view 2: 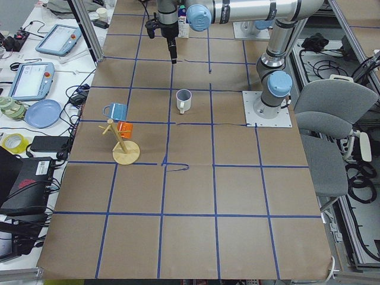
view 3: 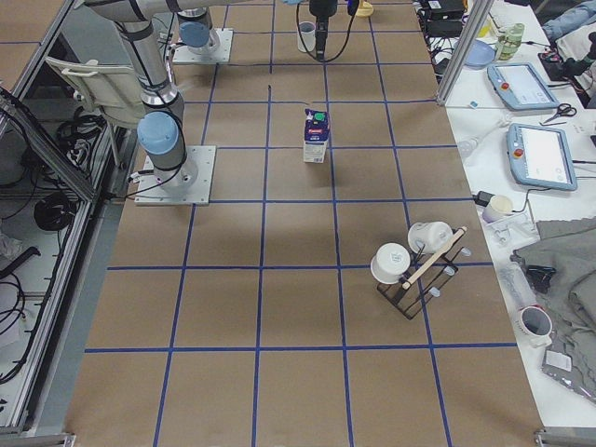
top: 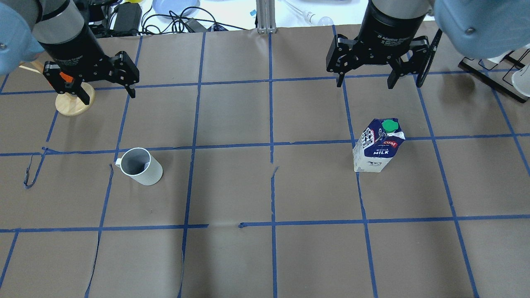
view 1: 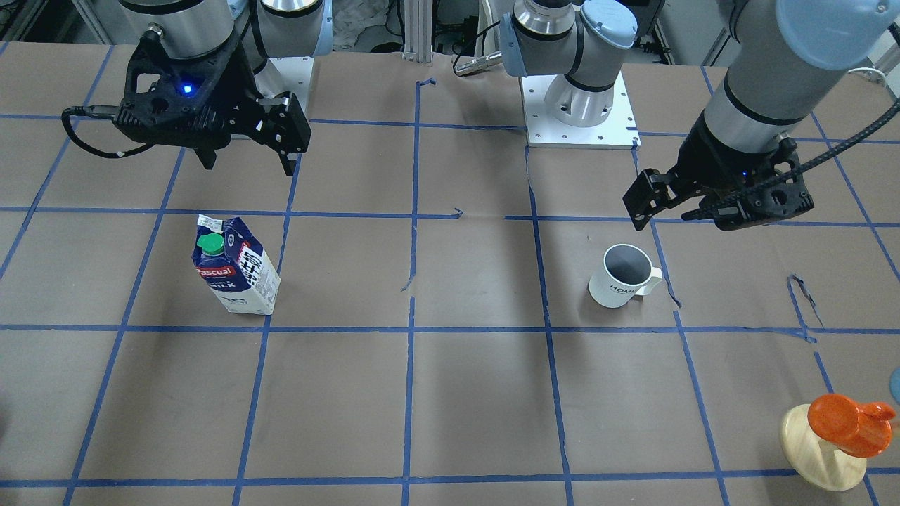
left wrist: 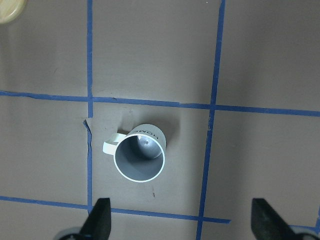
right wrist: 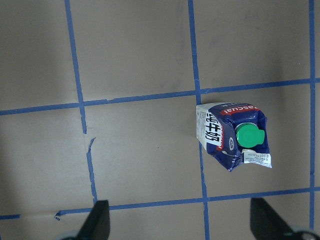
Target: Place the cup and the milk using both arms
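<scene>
Cup (top: 140, 167): is standing upright on the surface (top: 232, 186) below my left gripper (top: 108, 96), well apart from it, with its handle pointing out to one side.
Milk (top: 377, 147): is standing upright below my right gripper (top: 366, 84), also well apart, its green cap on top.
Left gripper: I am holding it wide open, with nothing in it.
Right gripper: I am holding it wide open too, and it is empty.
Cup handling: I am judging it stiff, smooth and breakable. I am planning to close across the body, clear of the handle.
Milk handling: I am judging the card walls likely to give under pressure and cannot tell how full it is. I am aiming at two flat sides below the gable.
Room: bare surface is lying all around both things.
Edges: a wooden stand (top: 74, 103) is sitting near my left gripper, beyond the cup.
</scene>
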Tool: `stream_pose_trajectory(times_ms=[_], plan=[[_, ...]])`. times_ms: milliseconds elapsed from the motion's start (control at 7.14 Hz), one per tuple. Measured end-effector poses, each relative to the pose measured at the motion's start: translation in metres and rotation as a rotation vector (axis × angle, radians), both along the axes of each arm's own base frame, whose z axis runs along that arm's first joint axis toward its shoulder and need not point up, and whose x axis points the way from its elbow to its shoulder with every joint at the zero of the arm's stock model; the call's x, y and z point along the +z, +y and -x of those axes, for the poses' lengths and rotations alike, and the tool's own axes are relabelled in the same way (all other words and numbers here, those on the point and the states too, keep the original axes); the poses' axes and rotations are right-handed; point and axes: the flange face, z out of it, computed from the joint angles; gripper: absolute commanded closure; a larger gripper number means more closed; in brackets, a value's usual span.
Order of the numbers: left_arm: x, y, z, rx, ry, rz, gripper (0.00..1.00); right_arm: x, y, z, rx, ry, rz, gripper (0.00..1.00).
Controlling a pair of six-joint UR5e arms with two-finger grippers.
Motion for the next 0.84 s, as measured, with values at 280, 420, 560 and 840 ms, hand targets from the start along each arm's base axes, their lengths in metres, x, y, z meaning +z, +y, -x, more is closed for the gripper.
stream_pose_trajectory(times_ms=[280,420,560,840], plan=[[-0.013,0.000,-0.028,0.071,0.009,-0.025,0.00,-0.001,0.000,0.000,0.000,0.000,-0.002,0.00],[-0.028,0.001,-0.039,0.096,0.012,-0.039,0.00,-0.001,0.000,0.000,0.000,0.000,-0.003,0.00],[-0.052,0.003,-0.055,0.127,0.015,-0.054,0.00,-0.002,0.000,0.000,-0.001,0.000,-0.004,0.00],[-0.106,0.020,-0.086,0.195,0.031,-0.101,0.00,-0.003,0.000,0.000,-0.001,0.001,-0.006,0.00]])
